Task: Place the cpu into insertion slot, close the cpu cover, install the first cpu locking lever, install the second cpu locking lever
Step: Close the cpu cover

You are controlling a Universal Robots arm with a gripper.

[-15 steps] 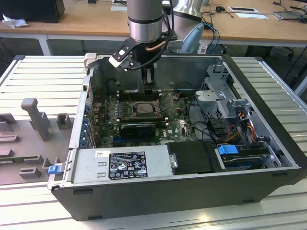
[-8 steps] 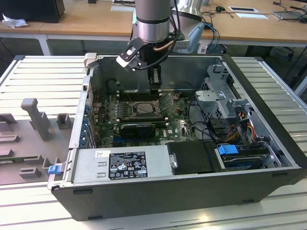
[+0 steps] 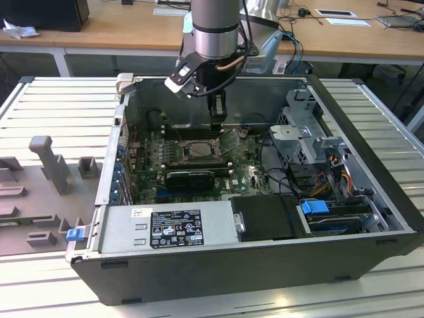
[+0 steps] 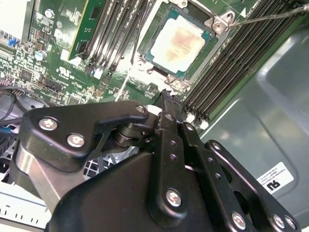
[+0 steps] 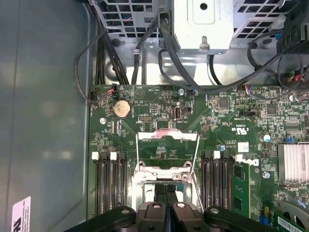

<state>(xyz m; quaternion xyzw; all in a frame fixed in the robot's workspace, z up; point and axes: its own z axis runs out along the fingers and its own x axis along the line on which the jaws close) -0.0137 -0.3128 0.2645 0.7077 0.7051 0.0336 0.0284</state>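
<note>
The cpu (image 4: 181, 41), a pale square chip, lies flat in the insertion slot (image 4: 219, 24), whose metal frame surrounds it. In the exterior view the insertion slot (image 3: 197, 150) sits mid-board inside the open computer case. The cpu cover (image 5: 168, 137) stands raised at the far edge of the socket, and the board shows through its window; the cpu cover (image 3: 229, 138) tilts up in the exterior view too. Thin wire levers (image 5: 138, 151) run beside it. My gripper (image 4: 167, 94) hovers just off one socket corner, fingers shut with nothing between them. It also appears over the socket edge, gripper (image 5: 165, 192), and gripper (image 3: 217, 121) low inside the case.
Black memory slots (image 5: 109, 186) flank the socket on both sides. A long black expansion card (image 3: 191, 177) lies nearer the power supply (image 3: 165, 227). A drive cage (image 3: 306, 132) and cable bundles (image 5: 145, 58) crowd the exterior view's right. Case walls (image 3: 265, 89) enclose the board.
</note>
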